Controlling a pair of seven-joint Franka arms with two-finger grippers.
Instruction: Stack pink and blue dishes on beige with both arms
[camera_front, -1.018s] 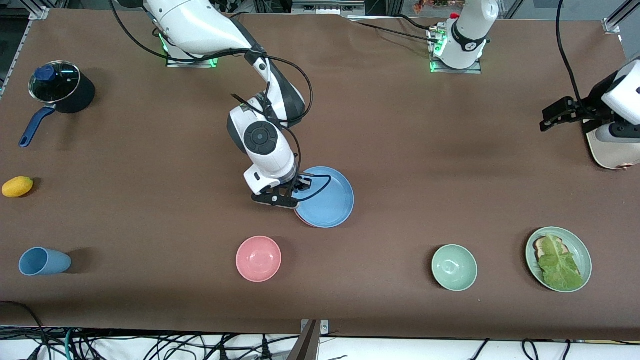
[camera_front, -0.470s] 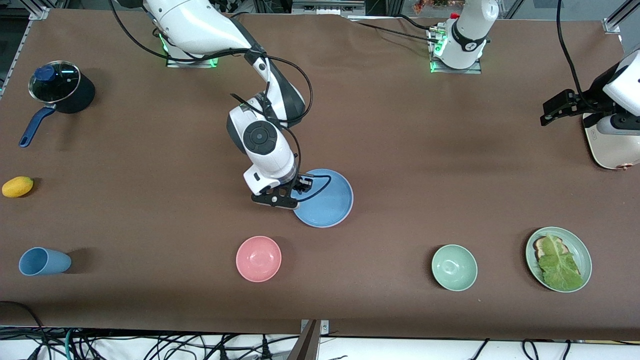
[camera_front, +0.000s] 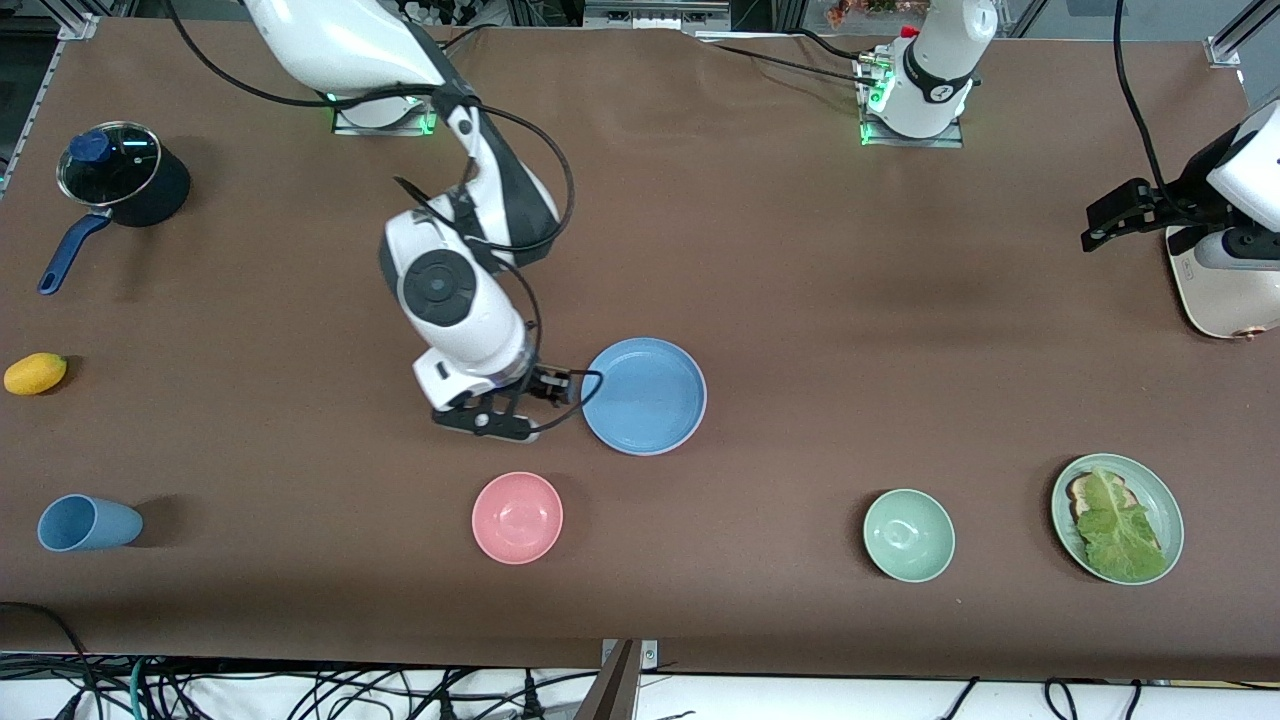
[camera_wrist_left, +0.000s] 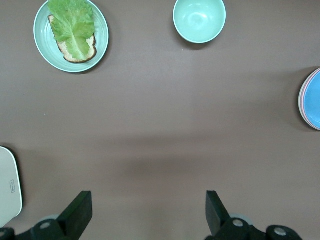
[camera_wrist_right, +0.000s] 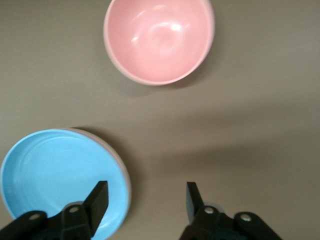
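Observation:
The blue plate (camera_front: 644, 396) lies flat near the table's middle, on top of a stack. A thin edge of the pink plate (camera_wrist_right: 123, 167) shows under its rim, also seen as the pink plate (camera_wrist_left: 301, 98) in the left wrist view. No beige plate shows; it may lie hidden under the stack. My right gripper (camera_front: 548, 392) is open and empty, beside the blue plate (camera_wrist_right: 57, 177) toward the right arm's end, one finger over the rim. My left gripper (camera_front: 1100, 228) waits open and empty (camera_wrist_left: 148, 210) above bare table at the left arm's end.
A pink bowl (camera_front: 517, 517) sits nearer the camera than my right gripper. A pale green bowl (camera_front: 908, 535) and a green plate (camera_front: 1060, 497) with bread and lettuce lie toward the left arm's end. A beige flat device (camera_front: 1215, 305), blue cup (camera_front: 88, 523), lidded pot (camera_front: 125, 185) and yellow fruit (camera_front: 35, 373) stand around.
My right gripper let go of the blue plate and drew back toward the right arm's end. The plate settled squarely on the stack. The left arm barely shifted.

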